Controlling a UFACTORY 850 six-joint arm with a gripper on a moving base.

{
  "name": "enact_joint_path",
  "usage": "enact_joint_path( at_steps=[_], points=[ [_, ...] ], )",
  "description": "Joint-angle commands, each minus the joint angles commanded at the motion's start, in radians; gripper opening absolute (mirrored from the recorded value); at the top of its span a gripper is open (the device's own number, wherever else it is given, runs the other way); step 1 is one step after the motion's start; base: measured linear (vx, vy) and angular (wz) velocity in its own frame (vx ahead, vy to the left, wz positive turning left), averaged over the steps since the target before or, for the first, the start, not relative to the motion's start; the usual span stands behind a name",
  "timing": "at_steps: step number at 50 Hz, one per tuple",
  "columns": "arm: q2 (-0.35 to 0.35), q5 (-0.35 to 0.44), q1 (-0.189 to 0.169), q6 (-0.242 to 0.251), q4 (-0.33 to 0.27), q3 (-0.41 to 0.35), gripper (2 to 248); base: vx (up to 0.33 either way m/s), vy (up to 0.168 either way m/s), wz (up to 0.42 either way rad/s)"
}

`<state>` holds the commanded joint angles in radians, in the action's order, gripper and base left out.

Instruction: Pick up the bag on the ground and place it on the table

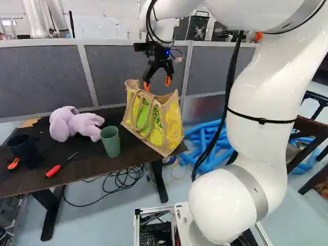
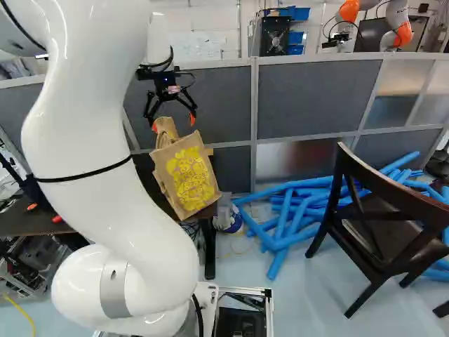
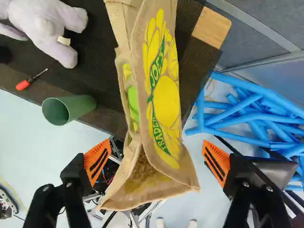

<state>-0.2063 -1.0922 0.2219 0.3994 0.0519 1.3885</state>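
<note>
I have the hand point(image 1: 157, 83) released above the bag point(image 1: 154, 120), near the middle of the left base view. In the wrist view its orange pads point(image 3: 97, 161) stand wide apart, one either side of the bag, visible gap to each. Bag is tilted at the end of the worktop point(image 1: 92, 165). Green cup point(image 1: 110, 142) just beside it, purple plush point(image 1: 77, 124) farther left in the left base view; blue tubes point(image 2: 280, 239) on the floor, center right of the right base view.
</note>
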Motion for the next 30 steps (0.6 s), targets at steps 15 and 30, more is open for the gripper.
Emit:
enact_joint_path(
  at_steps=[15,30],
  points=[
    [0.029,0.000,0.000,0.000,0.000,0.004,247,0.000,0.000,0.000],
    [0.051,0.000,0.000,0.000,0.000,0.008,247,0.000,0.000,0.000]
  ],
)
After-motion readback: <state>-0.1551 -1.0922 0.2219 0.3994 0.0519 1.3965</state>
